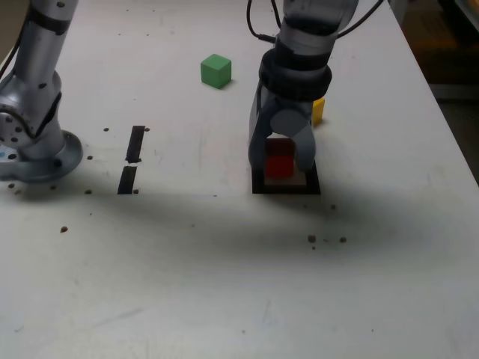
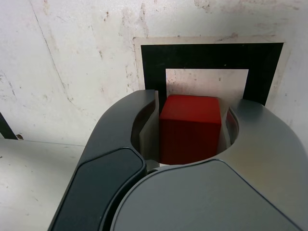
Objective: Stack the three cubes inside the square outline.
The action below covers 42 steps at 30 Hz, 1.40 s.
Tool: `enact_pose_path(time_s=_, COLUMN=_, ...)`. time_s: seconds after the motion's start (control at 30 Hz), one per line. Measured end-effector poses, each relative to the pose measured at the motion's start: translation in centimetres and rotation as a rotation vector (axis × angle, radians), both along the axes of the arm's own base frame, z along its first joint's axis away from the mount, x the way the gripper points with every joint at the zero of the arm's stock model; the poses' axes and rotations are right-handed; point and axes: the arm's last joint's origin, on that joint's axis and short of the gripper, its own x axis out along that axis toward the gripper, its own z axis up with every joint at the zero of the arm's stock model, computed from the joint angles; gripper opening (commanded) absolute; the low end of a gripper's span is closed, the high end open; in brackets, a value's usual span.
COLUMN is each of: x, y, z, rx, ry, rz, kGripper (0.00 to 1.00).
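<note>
Your claw (image 2: 190,144) is gripping the red cube (image 2: 190,127), pointing down over the square (image 2: 211,57) on the bench (image 1: 224,284). Releasing off-centre risks it landing on the tape. Green cube (image 1: 215,71) and yellow cube (image 1: 318,110) are waiting beyond, yellow just behind the arm.

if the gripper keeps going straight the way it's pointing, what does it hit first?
Most likely the square outline: the gripper points down at it, shut on the red cube, so the cube's underside would meet the white centre first. How much gap is left is unclear in both views.
</note>
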Motion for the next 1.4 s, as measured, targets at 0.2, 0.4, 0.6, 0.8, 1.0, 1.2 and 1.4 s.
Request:
enact_pose_path(time_s=0.2, x=0.0, y=0.0, z=-0.1, rx=-0.001, ry=0.009, rz=-0.01, kGripper=0.87)
enact_pose_path(time_s=0.4, x=-0.5, y=0.0, z=1.0, rx=0.002, ry=0.014, rz=-0.012, kGripper=0.98)
enact_pose_path(time_s=0.6, x=-1.0, y=0.9, z=4.7, rx=0.052, ry=-0.07, rz=-0.064, kGripper=1.0)
enact_pose_path(time_s=0.8, x=0.4, y=5.0, z=7.1, rx=0.146, ry=-0.148, rz=-0.184, kGripper=0.98)
enact_pose_path(time_s=1.0, x=1.7, y=8.3, z=4.2, rx=0.149, ry=-0.052, rz=-0.332, kGripper=0.96)
enact_pose_path(time_s=1.2, x=3.1, y=8.8, z=2.1, rx=0.144, ry=-0.012, rz=-0.487, kGripper=0.92)
enact_pose_path(time_s=1.4, x=3.9, y=9.1, z=0.6, rx=0.141, ry=-0.011, rz=-0.485, kGripper=0.75)
